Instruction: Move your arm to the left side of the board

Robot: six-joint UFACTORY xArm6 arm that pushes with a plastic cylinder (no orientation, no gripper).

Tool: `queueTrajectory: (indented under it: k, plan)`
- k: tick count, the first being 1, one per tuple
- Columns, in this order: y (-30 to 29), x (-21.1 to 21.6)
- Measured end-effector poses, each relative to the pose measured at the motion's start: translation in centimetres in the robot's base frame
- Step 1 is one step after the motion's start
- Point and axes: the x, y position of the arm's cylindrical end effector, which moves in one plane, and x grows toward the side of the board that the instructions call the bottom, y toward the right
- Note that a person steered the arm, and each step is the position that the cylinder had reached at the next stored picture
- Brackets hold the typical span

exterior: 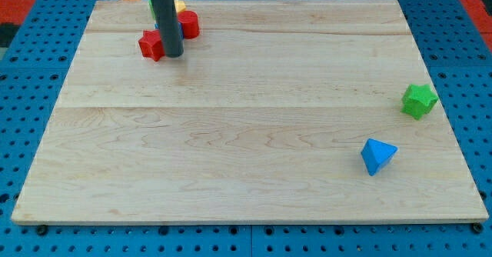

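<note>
My tip (173,55), a bare rod with no fingers to open or close, sits touching the red star block (152,45), the red block (188,24) just behind. The board (231,149)'s left side lies beyond; I'd steer around the star.

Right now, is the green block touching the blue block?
Apart. The camera view shows the green block near the board's right edge and the blue block below it, toward the view's left, with bare wood plainly between them.
</note>
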Motion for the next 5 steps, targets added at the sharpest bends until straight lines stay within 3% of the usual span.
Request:
queueTrajectory:
  k: [2,4,5]
  plan:
    - [-2.8,0.1]
    - [-4.9,5.4]
    - [-9.7,5.4]
